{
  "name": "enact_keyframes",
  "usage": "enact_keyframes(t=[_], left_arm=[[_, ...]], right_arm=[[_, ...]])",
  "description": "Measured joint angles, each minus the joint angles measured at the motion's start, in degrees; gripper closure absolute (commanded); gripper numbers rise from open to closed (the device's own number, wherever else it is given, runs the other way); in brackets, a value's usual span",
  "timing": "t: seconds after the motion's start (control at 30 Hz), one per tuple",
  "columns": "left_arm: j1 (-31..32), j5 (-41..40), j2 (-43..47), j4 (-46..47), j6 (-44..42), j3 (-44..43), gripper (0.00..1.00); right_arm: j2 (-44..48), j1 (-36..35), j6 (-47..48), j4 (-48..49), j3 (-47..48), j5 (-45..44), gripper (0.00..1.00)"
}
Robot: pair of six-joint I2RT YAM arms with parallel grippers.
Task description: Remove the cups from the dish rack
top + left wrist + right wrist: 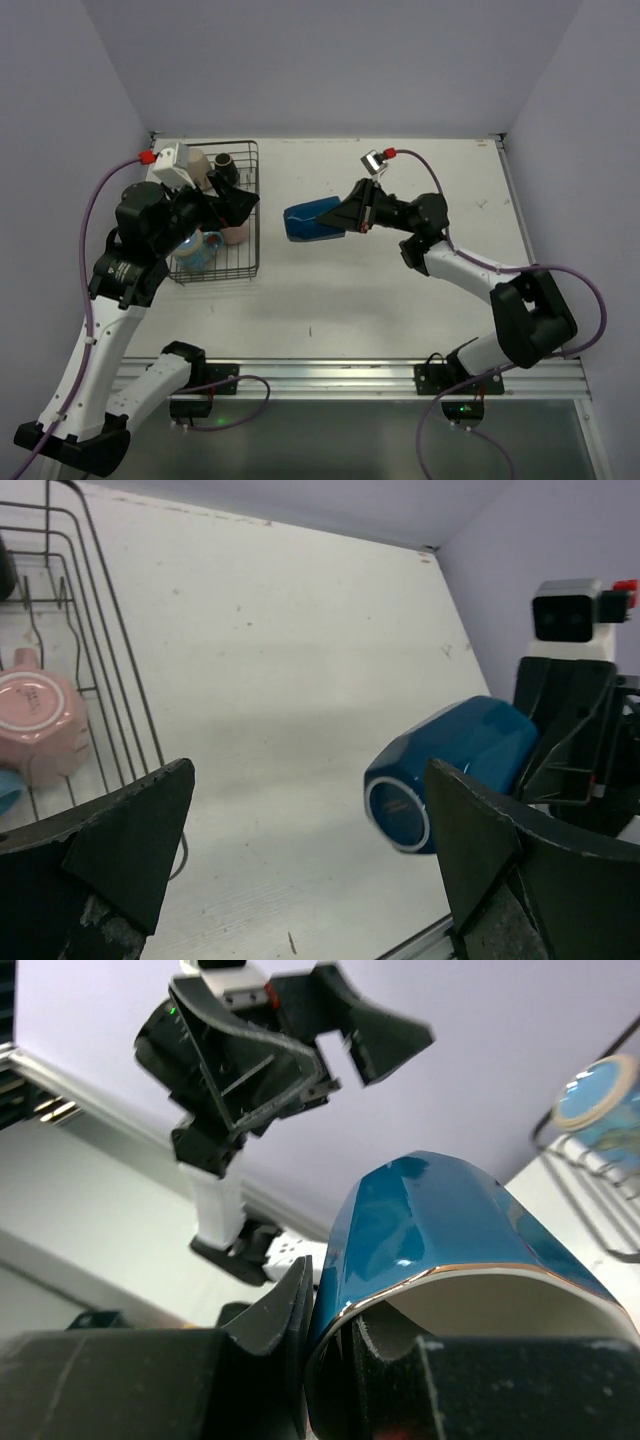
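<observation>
**BLUE CUP CLAMPED IN RIGHT GRIPPER; LEFT GRIPPER SPREAD WIDE**

**Right gripper** (pixel 338 218): The jaws are nearly closed and pinch the wall of the blue cup (pixel 306 222) at its rim. In the right wrist view, one finger (pixel 268 1312) lies outside the wall and the other (pixel 392 1352) sits inside the mouth. The cup lies on its side at the centre of the overhead frame, base toward frame left. It is over the table (pixel 400 290) and apart from the dish rack (pixel 254 175). It is held clear of the table.

**Left gripper** (pixel 238 208): The jaws stand at full spread and hold nothing. The gripper is positioned over the rack's right wall. In the left wrist view, the blue cup appears at centre right, well beyond the fingertips (pixel 500 860) and not between them.

**Rack contents:** pink cup (pixel 236 233), light blue cup (pixel 200 248), cream cup (pixel 197 160), dark cup (pixel 226 165).
</observation>
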State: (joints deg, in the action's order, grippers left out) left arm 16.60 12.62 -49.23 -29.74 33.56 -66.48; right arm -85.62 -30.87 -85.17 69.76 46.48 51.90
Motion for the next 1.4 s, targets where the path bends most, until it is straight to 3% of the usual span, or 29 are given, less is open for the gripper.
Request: enact_keyframes(t=[0.17,0.4,0.57,0.83,1.13,1.4], left_arm=[[0.0,-4.39,0.37,-3.37,-1.81,0.02,0.0],[0.0,-4.33,0.26,-3.69,-1.97,1.03,0.0],[0.0,-3.45,-0.35,-3.06,-1.92,2.56,0.0],[0.0,-1.05,-2.01,-1.53,-1.92,3.5,0.0],[0.0,-0.11,-2.82,-0.5,-1.9,4.22,0.01],[0.0,0.57,-2.82,0.07,-1.86,5.46,0.01]], right_arm=[[6.88,4.7,12.09,-16.63,0.68,-0.46,1.0],[11.32,12.02,32.46,-52.41,12.85,-10.08,1.0],[6.03,18.47,45.13,-77.68,26.34,-24.37,1.0],[-4.83,22.08,55.89,-104.8,39.04,-47.74,1.0],[-17.0,21.81,59.52,-118.36,44.46,-63.39,1.0],[-22.49,21.81,60.85,-121.15,48.15,-71.21,1.0]])
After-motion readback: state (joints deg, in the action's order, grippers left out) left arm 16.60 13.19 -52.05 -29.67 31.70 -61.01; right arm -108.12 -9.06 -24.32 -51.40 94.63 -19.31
